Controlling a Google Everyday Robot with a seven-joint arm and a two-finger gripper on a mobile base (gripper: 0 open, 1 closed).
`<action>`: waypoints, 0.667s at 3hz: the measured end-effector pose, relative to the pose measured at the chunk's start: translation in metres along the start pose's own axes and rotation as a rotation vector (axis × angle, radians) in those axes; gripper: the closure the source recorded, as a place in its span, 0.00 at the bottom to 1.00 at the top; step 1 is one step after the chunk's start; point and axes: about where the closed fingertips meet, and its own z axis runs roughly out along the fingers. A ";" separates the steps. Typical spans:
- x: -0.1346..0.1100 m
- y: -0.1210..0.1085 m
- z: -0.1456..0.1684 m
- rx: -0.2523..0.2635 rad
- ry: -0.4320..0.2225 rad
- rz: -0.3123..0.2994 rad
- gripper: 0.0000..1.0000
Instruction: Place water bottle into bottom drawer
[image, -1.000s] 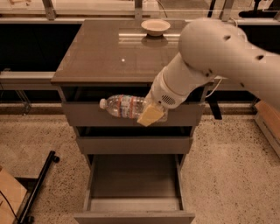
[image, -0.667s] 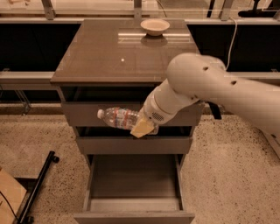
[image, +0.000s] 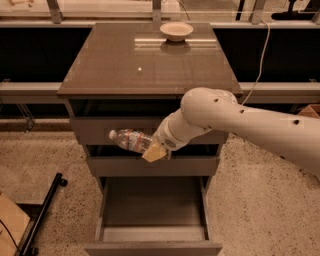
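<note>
The gripper (image: 153, 150) hung in front of the desk (image: 100, 75), level with the gap between the top drawer and the middle drawer, at the end of a white arm (image: 240, 122) that reached in from the right. Its jaws were pinching the water bottle (image: 128, 140) at its bottom end; one beige pad showed below the bottle, and the other was hidden behind it.

The bottle was held in the air, clear of any surface. It lay nearly flat, with its long axis running left to right across the drawer fronts. The white cap pointed left and slightly up, and the base sat lower, at the gripper. The red-and-blue label showed around its middle.

The bottom drawer (image: 152, 207) stood pulled out below, its plain inside open to view. The bottle was above it and towards its back left part, well apart from it. A shallow bowl (image: 176, 31) sat at the far edge of the desk top.
</note>
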 end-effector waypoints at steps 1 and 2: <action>-0.011 0.007 0.007 -0.023 0.038 -0.069 1.00; 0.003 0.021 0.037 -0.074 0.068 -0.122 1.00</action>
